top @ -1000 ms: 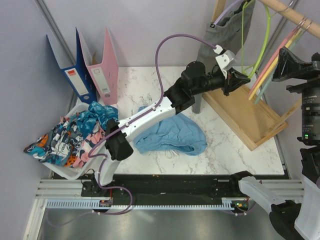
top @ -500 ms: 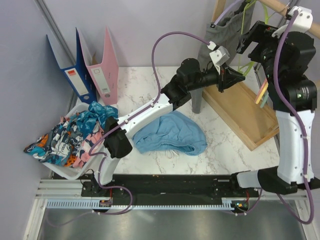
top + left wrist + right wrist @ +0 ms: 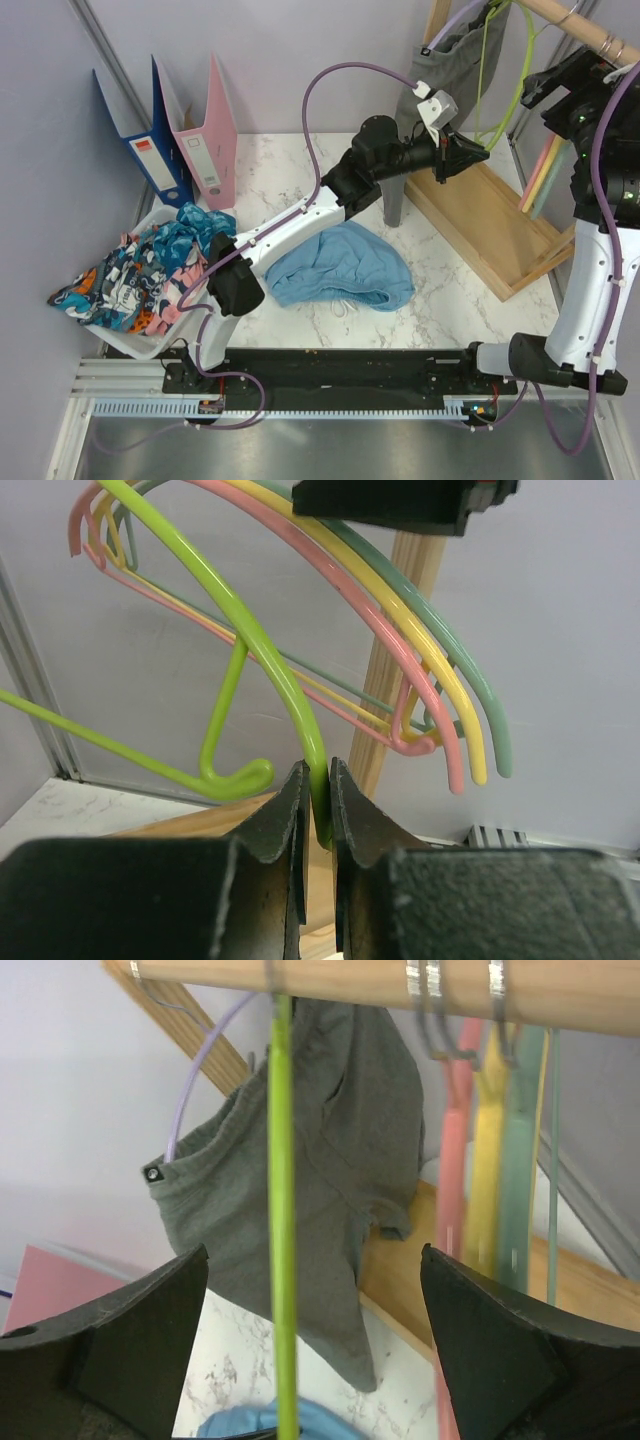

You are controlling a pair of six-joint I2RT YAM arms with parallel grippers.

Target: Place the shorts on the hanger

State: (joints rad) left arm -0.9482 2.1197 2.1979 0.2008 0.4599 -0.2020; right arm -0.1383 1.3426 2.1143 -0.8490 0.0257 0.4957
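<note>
The light blue shorts [image 3: 340,268] lie crumpled on the marble table; a corner shows in the right wrist view [image 3: 240,1425]. The lime hanger [image 3: 515,95] hangs from the wooden rail [image 3: 575,25]. My left gripper [image 3: 478,153] is shut on the hanger's lower end, its jaws pinching the green bar [image 3: 318,780]. My right gripper [image 3: 565,85] is open, high up by the rail, with the lime hanger [image 3: 282,1210] between its spread fingers.
A grey garment [image 3: 450,70] hangs on the rail. Pink, yellow and teal hangers [image 3: 485,1190] hang to the right. A wooden rack base [image 3: 490,230] stands back right. Binders [image 3: 190,130] and a bin of patterned clothes [image 3: 150,275] sit left.
My right arm swung in from the right edge up to the rail and its gripper now faces the hangers. My left gripper stays clamped on the lime hanger, shifted slightly left.
</note>
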